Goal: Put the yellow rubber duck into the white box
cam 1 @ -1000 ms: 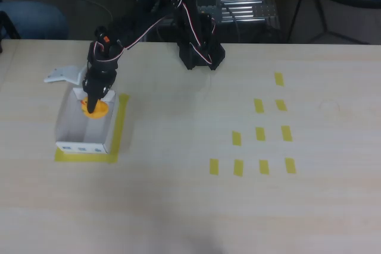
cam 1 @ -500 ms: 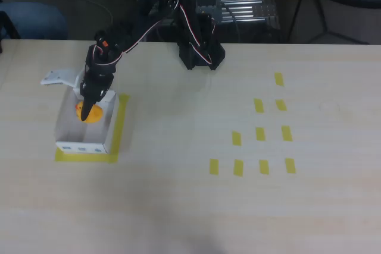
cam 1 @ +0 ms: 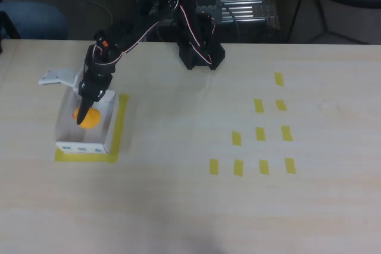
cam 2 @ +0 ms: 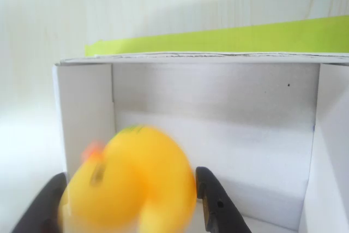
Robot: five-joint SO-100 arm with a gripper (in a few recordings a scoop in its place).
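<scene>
Yellow rubber duck [cam 2: 128, 184] blurred in the wrist view, sitting between the two black fingers [cam 2: 215, 200] of the tool [cam 2: 128, 211], inside the walls of the white box [cam 2: 82, 107]. Cannot tell from that view whether the fingers press on the toy or merely flank it — gap on the right side too narrow and smeared to judge. Red-orange beak mark toward the left in the wrist view.

Seen from overhead, duck [cam 1: 89, 118] lying within the white box [cam 1: 65, 126], roughly mid-tray, with the black tool [cam 1: 83, 111] angled down over it and its tip overlapping the toy's left edge. Box resting at the left of the pale wooden counter [cam 1: 190, 206], bordered by yellow tape [cam 1: 121, 120] along its right and near sides. Small marks along the box's near wall. White plate [cam 1: 56, 77] jutting out left of the arm, just behind the box.

Black arm base [cam 1: 199, 52] at the counter's far edge, near the middle. Short yellow tape strips [cam 1: 260, 134] scattered in rows on the right half — well apart from the box.
</scene>
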